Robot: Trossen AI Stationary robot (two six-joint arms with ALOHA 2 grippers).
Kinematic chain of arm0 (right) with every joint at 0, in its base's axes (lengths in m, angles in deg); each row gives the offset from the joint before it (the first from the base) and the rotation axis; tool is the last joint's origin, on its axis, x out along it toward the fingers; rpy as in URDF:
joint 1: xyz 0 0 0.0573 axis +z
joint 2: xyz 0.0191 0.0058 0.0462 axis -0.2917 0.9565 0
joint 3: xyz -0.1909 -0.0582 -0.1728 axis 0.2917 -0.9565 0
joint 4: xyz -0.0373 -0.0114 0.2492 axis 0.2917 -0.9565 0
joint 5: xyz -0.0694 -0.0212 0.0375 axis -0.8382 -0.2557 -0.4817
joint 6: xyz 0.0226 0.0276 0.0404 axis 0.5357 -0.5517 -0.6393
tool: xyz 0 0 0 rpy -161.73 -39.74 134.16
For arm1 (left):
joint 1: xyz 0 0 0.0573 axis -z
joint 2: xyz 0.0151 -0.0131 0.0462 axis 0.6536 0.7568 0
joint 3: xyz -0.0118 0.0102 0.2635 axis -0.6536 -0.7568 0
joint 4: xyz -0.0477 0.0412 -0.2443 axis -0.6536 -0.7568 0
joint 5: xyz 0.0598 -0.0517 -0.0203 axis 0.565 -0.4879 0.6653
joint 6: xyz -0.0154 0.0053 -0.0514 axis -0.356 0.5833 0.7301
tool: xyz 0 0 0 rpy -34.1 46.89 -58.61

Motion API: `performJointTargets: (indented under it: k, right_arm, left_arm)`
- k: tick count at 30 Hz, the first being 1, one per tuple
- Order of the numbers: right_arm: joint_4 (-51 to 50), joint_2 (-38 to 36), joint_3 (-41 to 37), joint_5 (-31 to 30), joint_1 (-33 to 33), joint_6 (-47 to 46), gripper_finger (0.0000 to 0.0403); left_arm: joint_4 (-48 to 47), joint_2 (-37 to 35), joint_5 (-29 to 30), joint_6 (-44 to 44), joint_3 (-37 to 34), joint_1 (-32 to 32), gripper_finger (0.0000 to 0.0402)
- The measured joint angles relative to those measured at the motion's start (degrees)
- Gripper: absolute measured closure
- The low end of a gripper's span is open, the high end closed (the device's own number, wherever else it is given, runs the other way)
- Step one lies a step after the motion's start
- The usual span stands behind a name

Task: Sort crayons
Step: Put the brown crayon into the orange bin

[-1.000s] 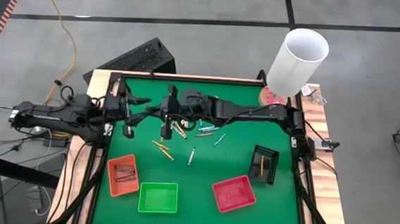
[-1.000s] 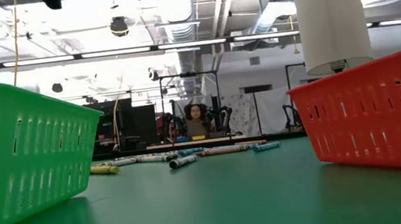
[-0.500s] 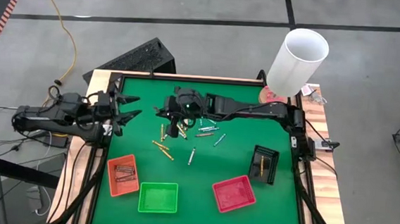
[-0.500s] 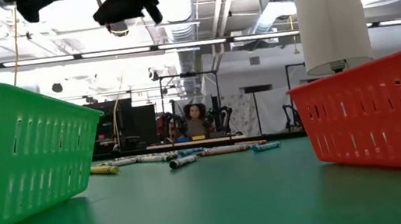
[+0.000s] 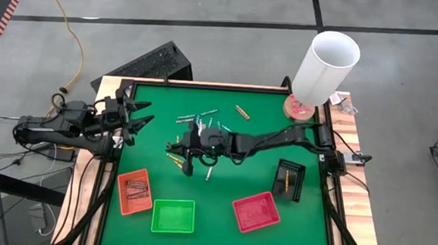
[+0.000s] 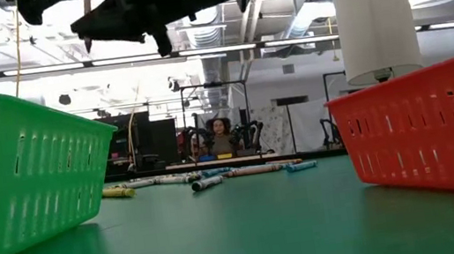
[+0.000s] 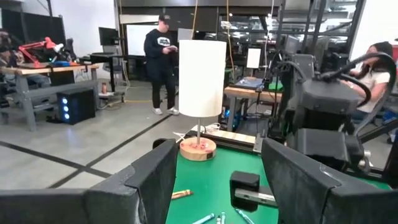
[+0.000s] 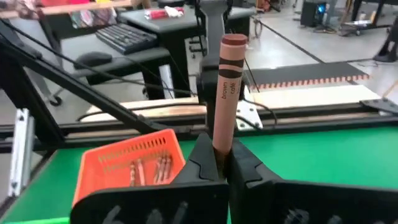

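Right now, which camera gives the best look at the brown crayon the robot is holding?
The right wrist view: the brown crayon stands upright, pinched in the right gripper, label readable, with the orange tray behind it. The high view shows only the right gripper above the green mat; the crayon itself is too small to make out. The low view shows it only small and dark, and the left wrist view doesn't show it.

Green tabletop (image 5: 258,117); orange tray (image 5: 134,191), green tray (image 5: 173,216), red tray (image 5: 256,211), black tray (image 5: 288,180); white cylinder (image 5: 325,66); reddish-brown crayon (image 8: 227,93), dark-banded, in black right claw (image 8: 219,160).
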Motion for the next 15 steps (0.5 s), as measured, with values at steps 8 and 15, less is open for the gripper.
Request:
performJointTargets:
  k: [8,15]
  right_arm:
    - [4.0,11.9,8.1,0.8,2.6,0.0,0.0403]
    - [-2.4,25.1,29.1,8.8,2.6,0.5,0.0403]
  left_arm:
    - [0.0,0.0,0.4,0.2,0.0,0.0,0.0178]
    - [0.0,0.0,0.4,0.2,0.0,0.0,0.0178]
